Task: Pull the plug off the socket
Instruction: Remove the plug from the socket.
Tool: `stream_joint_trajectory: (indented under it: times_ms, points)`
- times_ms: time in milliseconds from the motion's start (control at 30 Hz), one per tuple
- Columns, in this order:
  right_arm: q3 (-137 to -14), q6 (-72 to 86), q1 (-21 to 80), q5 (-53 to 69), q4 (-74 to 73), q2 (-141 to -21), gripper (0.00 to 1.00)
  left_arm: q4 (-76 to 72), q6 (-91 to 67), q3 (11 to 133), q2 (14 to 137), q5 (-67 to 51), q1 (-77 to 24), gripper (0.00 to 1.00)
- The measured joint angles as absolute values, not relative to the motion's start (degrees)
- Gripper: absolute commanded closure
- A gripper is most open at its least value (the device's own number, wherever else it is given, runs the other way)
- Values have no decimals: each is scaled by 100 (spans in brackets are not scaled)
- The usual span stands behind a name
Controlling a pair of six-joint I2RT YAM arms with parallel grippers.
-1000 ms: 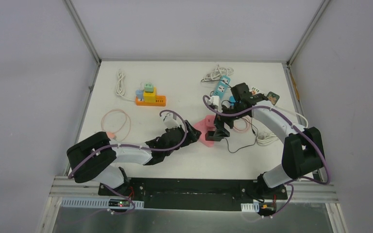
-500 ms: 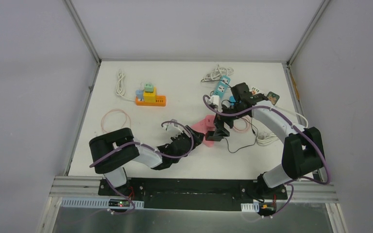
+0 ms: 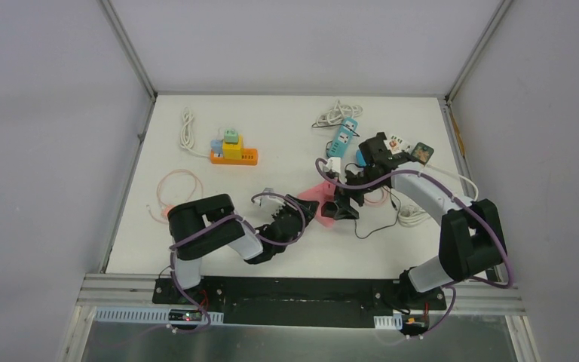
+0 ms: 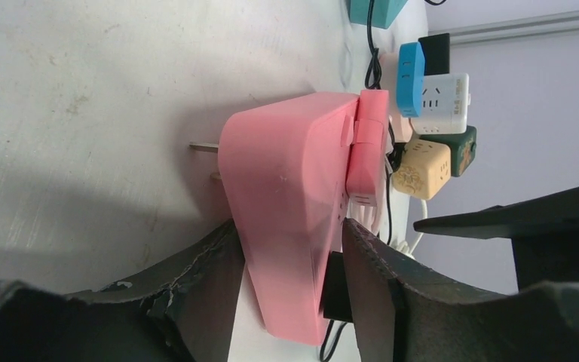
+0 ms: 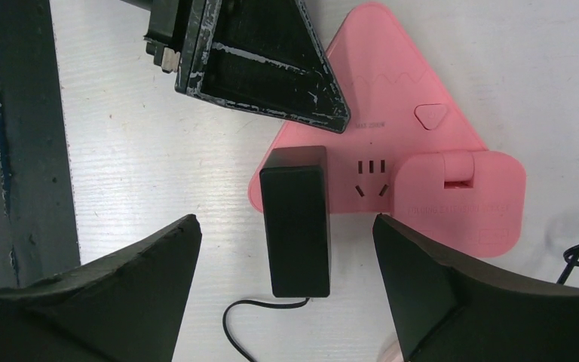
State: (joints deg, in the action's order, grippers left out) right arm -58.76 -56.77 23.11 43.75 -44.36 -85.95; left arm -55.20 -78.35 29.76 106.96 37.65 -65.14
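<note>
A pink triangular socket [image 3: 313, 194] lies flat mid-table, with a black plug [image 5: 296, 219] seated in its edge and a thin black cord trailing away. In the left wrist view my left gripper [image 4: 290, 230] straddles the socket [image 4: 294, 188] across its thickness, not yet closed on it; the plug [image 4: 333, 290] shows just behind the right finger. My right gripper [image 5: 286, 222] hovers open over the plug, one finger on each side and well apart from it. The socket [image 5: 392, 113] carries a folded pink flap. From above, the right gripper [image 3: 337, 202] covers the plug.
An orange power strip [image 3: 234, 154] with cube adapters sits at the back left, beside a white cable [image 3: 187, 128]. A pink cable loop [image 3: 179, 187] lies left. A teal strip [image 3: 343, 136], several adapters [image 4: 430, 113] and white cords crowd the back right.
My left arm folded in and its gripper slid to the pink socket, narrowing around it but not yet closed on it. The right gripper stayed open and dropped slightly nearer the plug.
</note>
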Motion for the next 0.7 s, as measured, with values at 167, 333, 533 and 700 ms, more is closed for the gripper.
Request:
stream_joint_trajectory:
  times_ms: [167,333,533,700]
  points:
    - [-5734,-5719,2329,4250,-4191,-8586,13,-5898,-7948,2976,10934,3741,-6438,52]
    - [-5594,-5749,2445,4066,-3946,-8589,25,-6259,-8003,2976,11163,3693,-6366,55]
    - [-5542,-5889,2689,3811,-3859,-8600,55,-6545,-7996,2976,11325,3691,-6364,61]
    - [-5542,-5951,2703,3699,-3804,-8600,80,-6921,-7957,2974,11546,3684,-6324,67]
